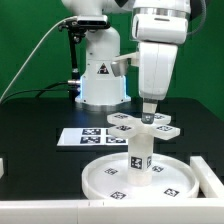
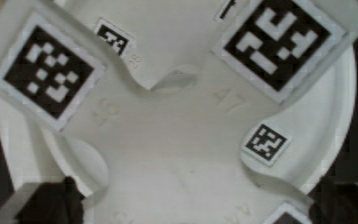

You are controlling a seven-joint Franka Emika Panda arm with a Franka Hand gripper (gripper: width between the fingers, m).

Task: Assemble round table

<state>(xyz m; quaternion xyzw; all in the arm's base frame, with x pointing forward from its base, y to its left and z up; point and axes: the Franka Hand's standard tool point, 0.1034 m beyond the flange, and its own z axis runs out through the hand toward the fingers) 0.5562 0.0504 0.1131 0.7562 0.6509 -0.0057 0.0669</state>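
Quickly noted: we saw the large rimmed round disc (image 1: 138,179) lying flat on the black surface (image 1: 30,150) near its front edge, rim up. The short cylinder leg (image 1: 140,158) stood upright at the disc's middle, tags on its side. The cross-shaped foot (image 1: 143,125) sat on top of the leg, its arms spread level, each arm with a black-and-white tag.

The pincer (image 1: 148,118) hung straight down over the foot's centre, its tip at or touching the hub. We could not tell from the exterior view whether it was wide or narrow, or gripping anything.

In the wrist view we saw the cross-shaped foot (image 2: 176,110) filling the picture, white arms with big tags, and the dark fingertips (image 2: 48,198) showing only at the picture's edge, blurred, apparently apart, nothing clearly between them. So for the jaws: they were open.

The marker board (image 1: 88,137) lay flat behind the disc, toward the surface's middle. The arm's white base (image 1: 101,75) stood at the back edge.
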